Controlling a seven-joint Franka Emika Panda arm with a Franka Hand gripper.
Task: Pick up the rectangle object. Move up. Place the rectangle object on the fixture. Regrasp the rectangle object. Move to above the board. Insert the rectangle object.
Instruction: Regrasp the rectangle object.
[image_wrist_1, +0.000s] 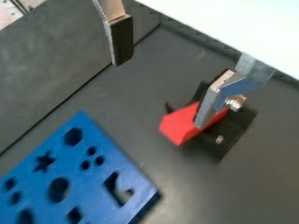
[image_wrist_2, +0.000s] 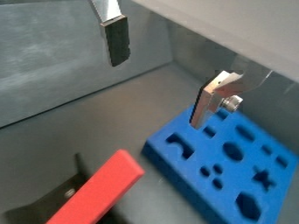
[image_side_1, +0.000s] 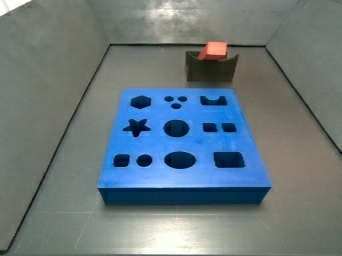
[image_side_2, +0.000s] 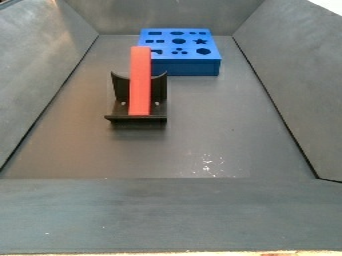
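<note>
The red-orange rectangle object (image_side_2: 139, 80) rests in the notch of the dark fixture (image_side_2: 136, 108), with nothing gripping it. In a side view its square end (image_side_1: 213, 50) shows above the fixture (image_side_1: 211, 70), behind the blue board (image_side_1: 181, 140). My gripper (image_wrist_1: 170, 74) is open and empty, its fingers (image_wrist_1: 121, 39) spread wide above the floor. The rectangle object (image_wrist_1: 179, 125) and fixture (image_wrist_1: 230, 133) lie below, by one fingertip. The gripper (image_wrist_2: 162, 74) hangs over bare floor between the rectangle object (image_wrist_2: 100, 188) and the board (image_wrist_2: 228, 157). Neither side view shows the gripper.
Grey walls (image_side_1: 80, 60) slope up round the dark floor (image_side_2: 201, 140) on all sides. The board (image_side_2: 185, 50) with its many cut-outs lies beyond the fixture in a side view, and the board (image_wrist_1: 70, 179) shows below the gripper in a wrist view.
</note>
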